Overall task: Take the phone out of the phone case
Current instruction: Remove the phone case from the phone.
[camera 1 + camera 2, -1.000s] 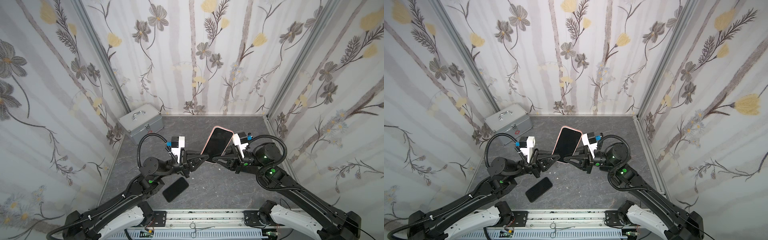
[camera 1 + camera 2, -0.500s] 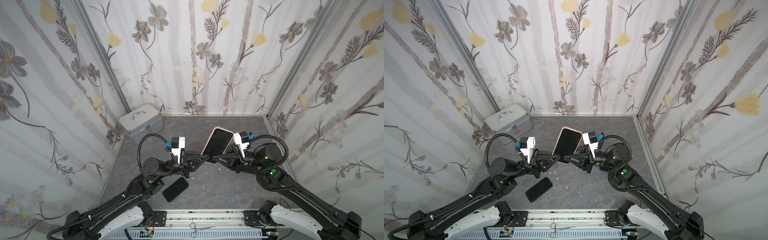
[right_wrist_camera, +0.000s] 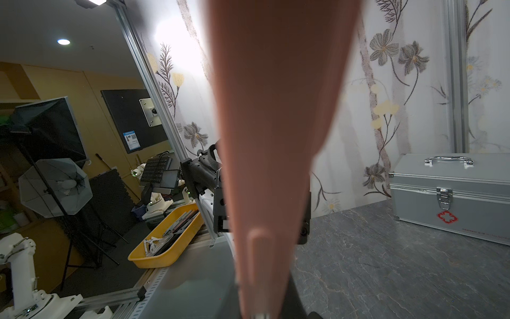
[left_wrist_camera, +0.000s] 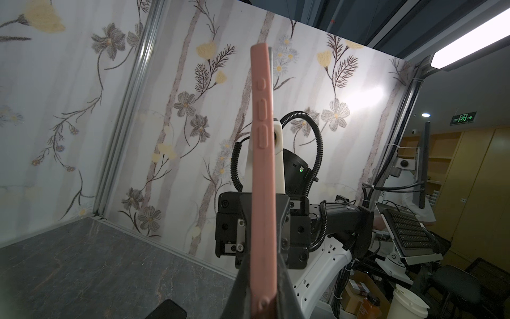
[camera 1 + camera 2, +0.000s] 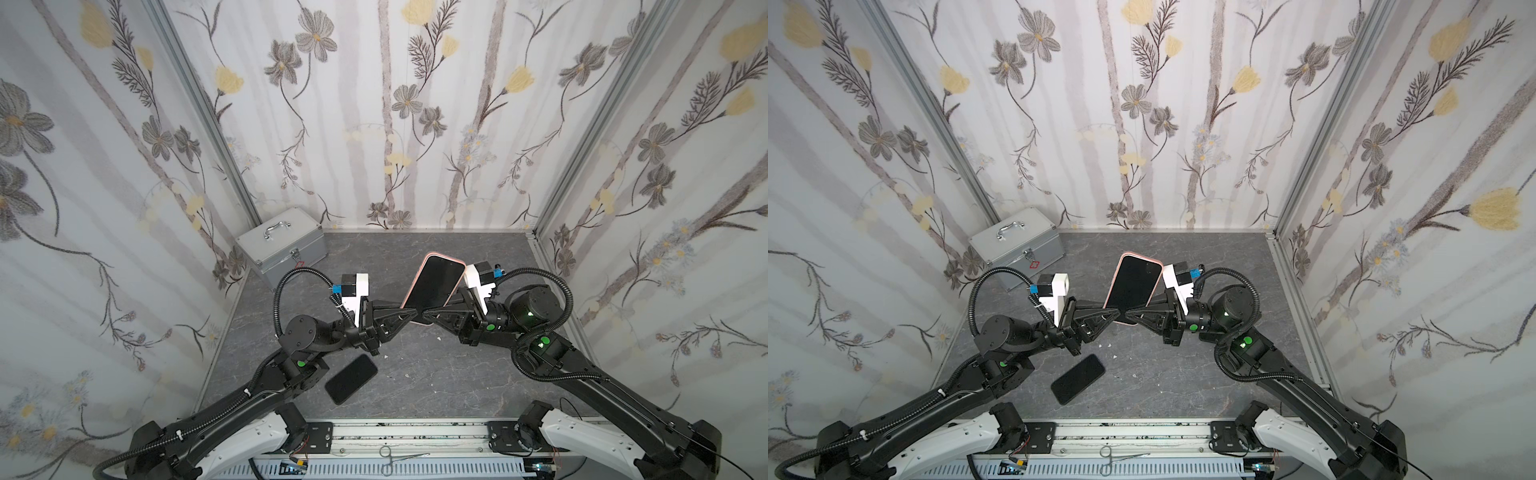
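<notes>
A phone (image 5: pixel 434 286) (image 5: pixel 1133 286) with a dark screen sits in a pink phone case (image 4: pixel 262 193) (image 3: pixel 276 110). It is held upright above the middle of the table, screen facing up toward the top views. My left gripper (image 5: pixel 409 311) (image 5: pixel 1109 313) (image 4: pixel 262 273) is shut on the case's lower left edge. My right gripper (image 5: pixel 429 318) (image 5: pixel 1130 314) (image 3: pixel 265 301) is shut on the lower right edge, facing the left one. Both pairs of jaws squeeze the case's side walls.
A second black phone (image 5: pixel 351 379) (image 5: pixel 1078 379) lies flat on the grey table under the left arm. A silver metal box (image 5: pixel 282 249) (image 3: pixel 452 193) stands in the back left corner. Forceps (image 5: pixel 399 457) rest on the front rail.
The right gripper's jaws have closed onto the case's edge. The left gripper and the phone have hardly moved.
</notes>
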Motion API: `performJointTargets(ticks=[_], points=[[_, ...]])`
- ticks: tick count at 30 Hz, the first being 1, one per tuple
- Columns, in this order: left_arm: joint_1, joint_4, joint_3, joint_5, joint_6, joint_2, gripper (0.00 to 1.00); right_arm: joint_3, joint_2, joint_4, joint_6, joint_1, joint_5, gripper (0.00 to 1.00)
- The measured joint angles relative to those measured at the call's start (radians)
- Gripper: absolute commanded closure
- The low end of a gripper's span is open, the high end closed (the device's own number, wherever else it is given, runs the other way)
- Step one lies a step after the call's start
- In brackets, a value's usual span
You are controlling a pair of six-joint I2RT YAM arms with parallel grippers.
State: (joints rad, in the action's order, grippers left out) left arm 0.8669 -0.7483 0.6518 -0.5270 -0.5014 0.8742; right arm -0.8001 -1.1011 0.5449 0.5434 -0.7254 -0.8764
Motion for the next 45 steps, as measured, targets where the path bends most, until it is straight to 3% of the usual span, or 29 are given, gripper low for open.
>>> performJointTargets(ticks=[1,5,8,15,19,24,36,45], points=[[0.0,-0.003,-0.002,0.0,0.0,-0.001,1.0,0.0,0.003,-0.003,0.002,0.0,0.0,1.0],[0.004,0.0,-0.007,0.005,0.018,-0.011,0.53,0.004,0.036,-0.045,-0.026,-0.002,0.026,1.0],[-0.001,0.031,-0.008,0.058,0.069,-0.051,0.43,0.008,0.098,-0.107,-0.09,0.008,0.132,1.0],[0.0,0.249,0.164,0.206,0.375,-0.074,0.42,-0.026,0.159,-0.328,-0.322,0.037,0.333,1.0],[0.001,0.339,0.276,0.246,0.554,-0.023,0.42,-0.053,0.137,-0.449,-0.396,0.091,0.359,1.0],[0.001,0.405,0.367,0.26,0.69,0.04,0.44,-0.083,0.126,-0.552,-0.449,0.119,0.359,1.0],[0.024,0.437,0.422,0.222,0.78,0.128,0.65,-0.122,0.124,-0.676,-0.525,0.041,0.442,1.0],[0.031,0.441,0.422,0.211,0.797,0.139,0.66,-0.144,0.123,-0.682,-0.53,0.003,0.466,1.0]])
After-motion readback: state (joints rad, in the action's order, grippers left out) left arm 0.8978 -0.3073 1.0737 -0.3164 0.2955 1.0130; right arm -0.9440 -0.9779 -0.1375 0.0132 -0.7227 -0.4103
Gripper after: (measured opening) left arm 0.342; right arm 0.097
